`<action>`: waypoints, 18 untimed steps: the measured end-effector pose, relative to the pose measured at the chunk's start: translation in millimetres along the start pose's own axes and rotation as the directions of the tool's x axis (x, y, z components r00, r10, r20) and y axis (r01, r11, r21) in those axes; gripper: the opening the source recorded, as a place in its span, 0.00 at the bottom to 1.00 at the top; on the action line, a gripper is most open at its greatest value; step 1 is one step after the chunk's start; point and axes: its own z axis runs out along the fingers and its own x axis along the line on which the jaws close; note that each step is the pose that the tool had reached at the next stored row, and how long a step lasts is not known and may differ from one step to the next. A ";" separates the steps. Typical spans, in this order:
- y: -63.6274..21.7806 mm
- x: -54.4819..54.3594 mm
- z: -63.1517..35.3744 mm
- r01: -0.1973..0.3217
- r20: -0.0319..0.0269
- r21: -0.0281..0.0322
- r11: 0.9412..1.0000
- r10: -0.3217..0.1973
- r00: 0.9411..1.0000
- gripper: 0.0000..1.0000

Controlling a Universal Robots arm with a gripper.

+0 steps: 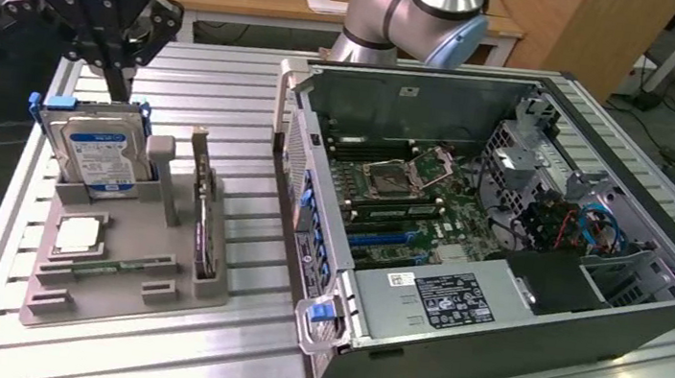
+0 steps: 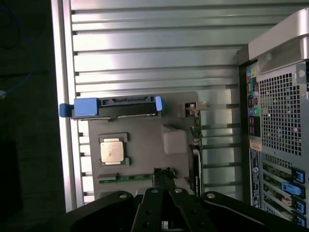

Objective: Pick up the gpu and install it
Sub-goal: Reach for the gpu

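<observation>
Count from the exterior view:
- one slotted aluminium table
- one grey moulded parts tray, lower left of frame
- four parts on the tray, one of each kind:
  - one thick silver hard drive with a blue label, in a blue caddy
  - one thin dark grey-black gpu card, standing on edge
  - one square silver processor chip
  - one narrow green memory stick
- one open black-and-grey computer case, right half of frame
- one green motherboard inside it, with one processor socket
- one silver-and-blue robot arm, top centre
- one black gripper, upper left
- blue slots inside the case: too small to count
</observation>
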 end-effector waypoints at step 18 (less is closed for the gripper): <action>-3.7 27.8 -0.6 0.000 0.000 0.000 1.000 0.000 1.000 0.10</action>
